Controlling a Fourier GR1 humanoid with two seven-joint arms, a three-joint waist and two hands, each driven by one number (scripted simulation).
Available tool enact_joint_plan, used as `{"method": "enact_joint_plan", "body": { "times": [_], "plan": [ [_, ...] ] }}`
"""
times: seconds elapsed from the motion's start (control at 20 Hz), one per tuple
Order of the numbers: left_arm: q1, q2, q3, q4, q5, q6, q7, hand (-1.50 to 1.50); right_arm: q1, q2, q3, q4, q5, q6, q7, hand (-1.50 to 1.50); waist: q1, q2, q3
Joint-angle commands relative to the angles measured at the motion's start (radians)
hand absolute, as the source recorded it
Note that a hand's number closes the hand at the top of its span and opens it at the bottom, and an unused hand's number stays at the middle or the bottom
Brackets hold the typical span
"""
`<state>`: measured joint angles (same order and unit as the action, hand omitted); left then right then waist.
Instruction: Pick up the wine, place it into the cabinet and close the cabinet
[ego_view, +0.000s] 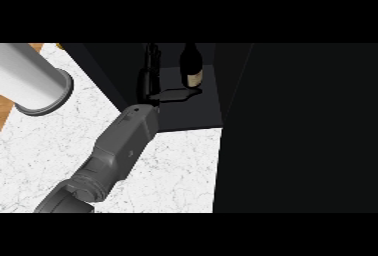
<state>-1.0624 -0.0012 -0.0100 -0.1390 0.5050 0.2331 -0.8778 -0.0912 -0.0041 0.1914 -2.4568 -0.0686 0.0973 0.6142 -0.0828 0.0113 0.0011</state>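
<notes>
Closest to you, your left arm comes up over the white counter. It goes into the dark cabinet. Your left hand is inside, with its fingers straight and holding nothing. The wine stands in the cabinet, just right of the hand and not touching it. The door is open at the right.

Counter at near left: bright, evenly lit. Cabinet interior: dim, darkest at the far end. Right side: almost black, no detail legible. The left hand blends into the dark interior; only the pale label of the bottle catches light.
</notes>
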Motion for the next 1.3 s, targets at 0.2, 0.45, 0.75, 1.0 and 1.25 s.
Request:
{"method": "enact_joint_plan", "body": {
  "times": [0.2, 0.45, 0.75, 1.0, 1.25],
  "plan": [
    [0.079, 0.001, -0.116, -0.092, 0.122, 0.017, 0.063, -1.5, 0.019, -0.002, -0.016, -0.057, -0.029, -0.015, 0.045, -1.5, 0.024, -0.009, -0.002],
    [0.24, 0.001, -0.301, -0.281, 0.225, 0.086, 0.058, -1.5, 0.04, -0.015, -0.029, -0.079, -0.027, -0.007, 0.034, -1.5, 0.033, -0.014, -0.001],
    [0.416, 0.001, -0.521, -0.607, 0.256, 0.267, 0.119, -1.5, 0.043, -0.024, -0.051, -0.095, 0.002, -0.019, 0.045, -1.5, 0.071, -0.016, -0.001],
    [0.534, 0.001, -0.66, -0.824, 0.245, 0.422, 0.118, -1.5, -0.005, -0.007, -0.031, -0.057, 0.039, -0.043, 0.052, -1.5, 0.078, -0.015, -0.001],
    [0.671, 0.001, -0.686, -1.049, 0.123, 0.464, 0.184, -1.5, -0.027, -0.053, -0.124, -0.088, -0.05, -0.021, 0.089, -1.5, 0.091, -0.016, -0.001]
  ]
}}
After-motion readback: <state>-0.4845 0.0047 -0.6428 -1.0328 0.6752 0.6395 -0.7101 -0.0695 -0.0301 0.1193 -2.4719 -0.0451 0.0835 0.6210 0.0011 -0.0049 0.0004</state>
